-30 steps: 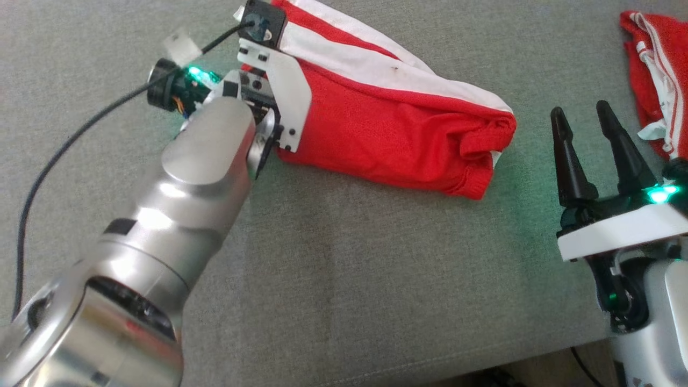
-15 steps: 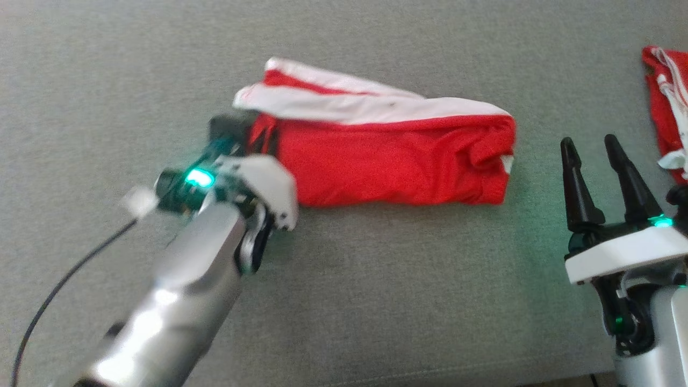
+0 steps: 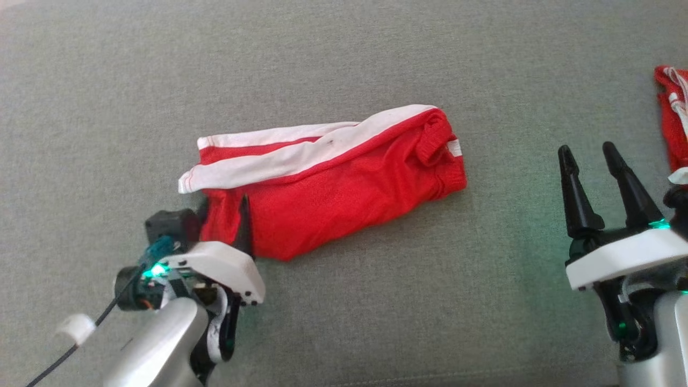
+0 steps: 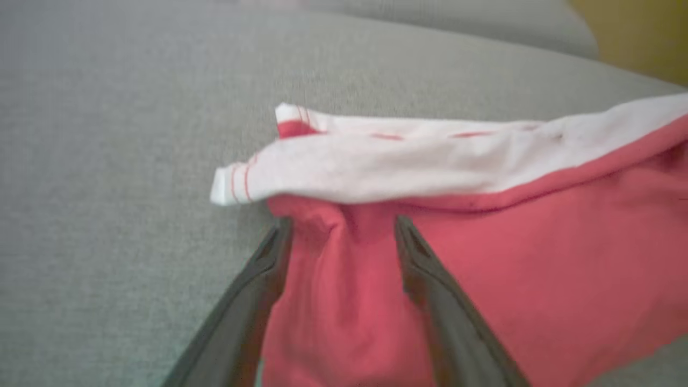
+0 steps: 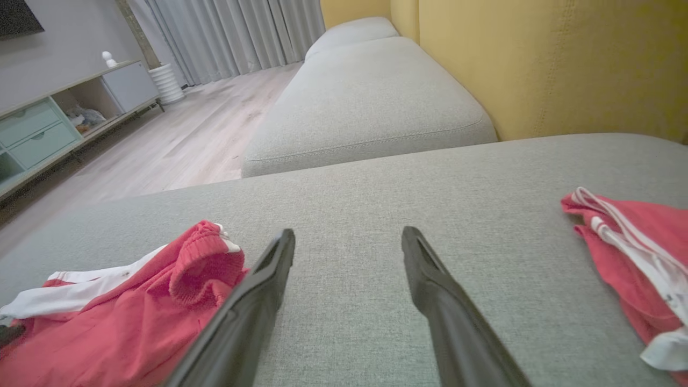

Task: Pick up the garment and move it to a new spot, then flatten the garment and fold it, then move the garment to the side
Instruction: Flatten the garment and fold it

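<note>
Two garments: folded garment (image 3: pixel 333 188) between my spread left fingers (image 4: pixel 258 301); second garment (image 3: pixel 672 118), cut off, right of my spread right fingers (image 3: pixel 575 199).

- Folded red garment (image 3: pixel 333 193), white-striped, lies mid-frame on the grey cushion (image 3: pixel 344 54).
- Left claw (image 3: pixel 226 207), lower left, one finger over its end.
- Right claw (image 3: pixel 586 153), lower right, fingers apart.

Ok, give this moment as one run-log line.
garment: folded, lying on grey cushion | left gripper: open, fingers astride its end | right gripper: open, apart from garment
</note>
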Available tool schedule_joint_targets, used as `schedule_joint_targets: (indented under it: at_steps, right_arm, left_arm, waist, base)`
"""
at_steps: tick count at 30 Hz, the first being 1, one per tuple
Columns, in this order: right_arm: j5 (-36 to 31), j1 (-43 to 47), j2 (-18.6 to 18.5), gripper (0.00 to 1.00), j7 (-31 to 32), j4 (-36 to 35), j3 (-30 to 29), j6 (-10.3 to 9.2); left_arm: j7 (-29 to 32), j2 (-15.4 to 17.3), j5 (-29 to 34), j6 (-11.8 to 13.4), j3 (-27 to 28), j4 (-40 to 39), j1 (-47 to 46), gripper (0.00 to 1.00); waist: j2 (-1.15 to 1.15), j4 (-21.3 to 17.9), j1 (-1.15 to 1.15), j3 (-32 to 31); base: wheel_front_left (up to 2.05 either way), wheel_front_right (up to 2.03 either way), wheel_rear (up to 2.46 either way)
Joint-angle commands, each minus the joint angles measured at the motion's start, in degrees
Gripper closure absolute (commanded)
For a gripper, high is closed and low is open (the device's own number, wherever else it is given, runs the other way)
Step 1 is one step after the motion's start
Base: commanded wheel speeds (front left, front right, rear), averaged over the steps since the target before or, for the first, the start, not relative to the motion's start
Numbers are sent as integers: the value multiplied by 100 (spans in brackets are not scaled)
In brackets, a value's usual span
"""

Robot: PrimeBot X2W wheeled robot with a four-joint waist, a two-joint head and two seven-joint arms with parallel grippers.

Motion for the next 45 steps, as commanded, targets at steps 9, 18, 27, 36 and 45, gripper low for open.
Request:
schedule_joint_targets:
  at_steps: [9,18,27,36,45]
  right_arm:
    - [-224,-43,-19,0,210,-600,27,-11]
    - [-396,63,-25,0,386,-963,-60,-11]
    - [-493,180,-28,0,487,-1064,-87,-11]
    - [-489,135,-35,0,536,-1086,-103,-11]
    - [-206,-523,-4,0,965,-229,817,-11]
  left_arm:
    - [-1663,587,611,53,686,-807,18,0]
    - [-2141,1320,1049,165,1455,-1379,432,0]
    - [-2041,1615,871,250,1713,-1619,1073,0]
    - [-1936,1625,834,293,1685,-1686,1085,0]
    - [-1914,1532,874,289,1590,-1711,902,0]
  waist:
    - [0,-117,0,-90]
    - [0,-72,0,-140]
    - [0,-49,0,-269]
    - [0,-43,0,-236]
    - [0,103,0,-25]
  base:
    - [0,0,0]
    - [0,0,0]
    - [0,0,0]
    - [0,0,0]
    - [0,0,0]
